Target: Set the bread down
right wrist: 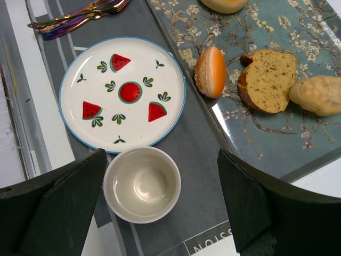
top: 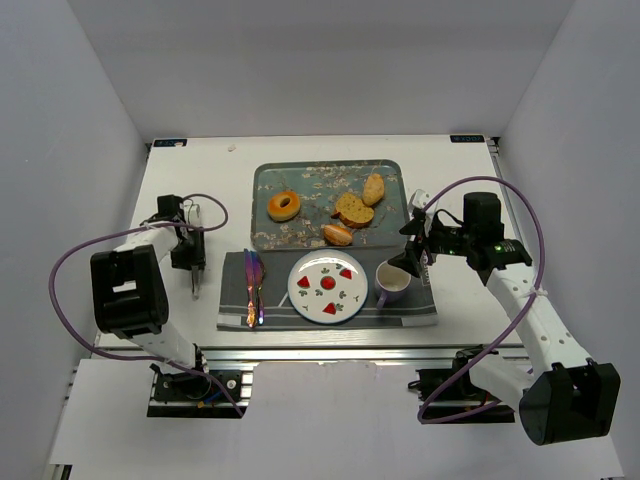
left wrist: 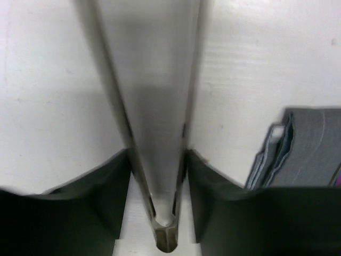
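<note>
Breads lie on the flowered tray: a brown slice, a pale roll, a glazed bun and a ring doughnut. The watermelon plate sits bare on the grey mat. My left gripper is left of the mat, low over the white table, its fingers pressed against both arms of metal tongs. My right gripper hangs open above the cup, holding nothing.
Iridescent cutlery lies on the mat's left strip. The mat's folded edge is just right of the left gripper. The tray's near rim borders the mat beside the cup. Grey walls enclose the table on three sides.
</note>
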